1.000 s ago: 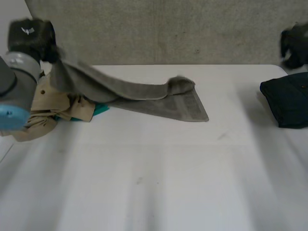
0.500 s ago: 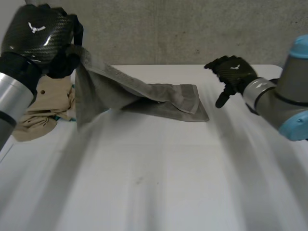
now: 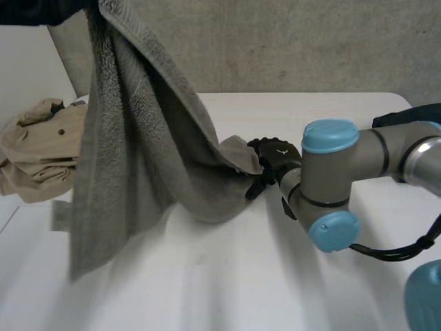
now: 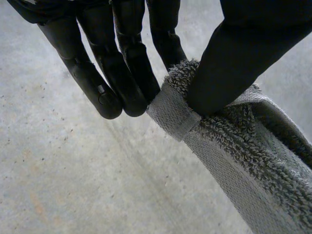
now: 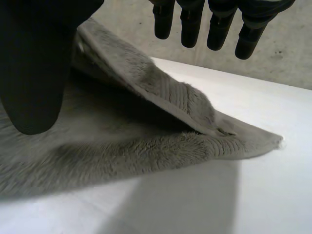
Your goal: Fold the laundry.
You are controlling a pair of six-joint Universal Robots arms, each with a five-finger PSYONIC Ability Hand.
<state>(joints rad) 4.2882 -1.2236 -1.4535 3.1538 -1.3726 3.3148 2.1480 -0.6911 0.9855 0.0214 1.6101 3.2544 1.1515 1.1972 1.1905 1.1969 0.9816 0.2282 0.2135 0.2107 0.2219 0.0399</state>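
While seen from the head: grey towel [image 3: 131, 158] hung from the raised left robot hand [image 3: 41, 8], low end on the table [image 3: 227, 289] beside the right robot hand [image 3: 272, 160]. From left wrist: pinched on the towel's hem, thumb against fingers. From right wrist: spread wide above the towel's corner, gripping nothing.

Looking down at the white table [image 3: 227, 289] from high behind it, standing well back and taking in its width. Peering from each wrist along the palm, pressing very close to the grey towel [image 4: 243, 161], from the right wrist skimming low over the tabletop. Sharing that towel across all three views.
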